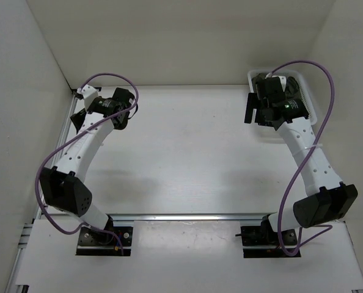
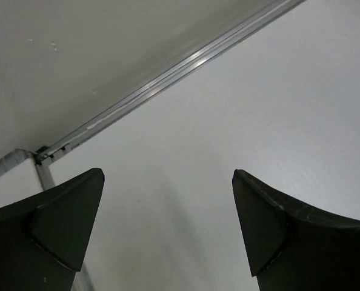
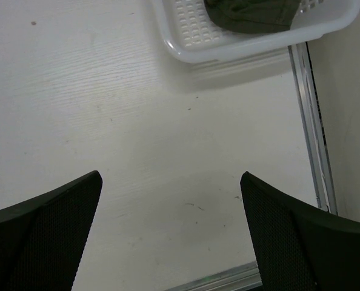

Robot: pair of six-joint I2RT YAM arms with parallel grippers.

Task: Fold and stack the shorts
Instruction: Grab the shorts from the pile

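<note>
The dark olive-green shorts (image 3: 250,15) lie bunched in a white mesh basket (image 3: 228,51) at the top of the right wrist view. In the top view the basket (image 1: 305,82) stands at the far right corner, mostly hidden under my right wrist. My right gripper (image 3: 171,200) is open and empty, hanging over bare table just short of the basket; it also shows in the top view (image 1: 255,108). My left gripper (image 2: 168,200) is open and empty over bare table near the far left corner, far from the shorts; it also shows in the top view (image 1: 117,104).
White walls enclose the table on the left, back and right. An aluminium rail (image 2: 168,73) runs along the left wall's foot close to my left gripper. Another rail (image 3: 313,121) runs along the right edge beside the basket. A front rail (image 1: 187,217) crosses before the arm bases.
</note>
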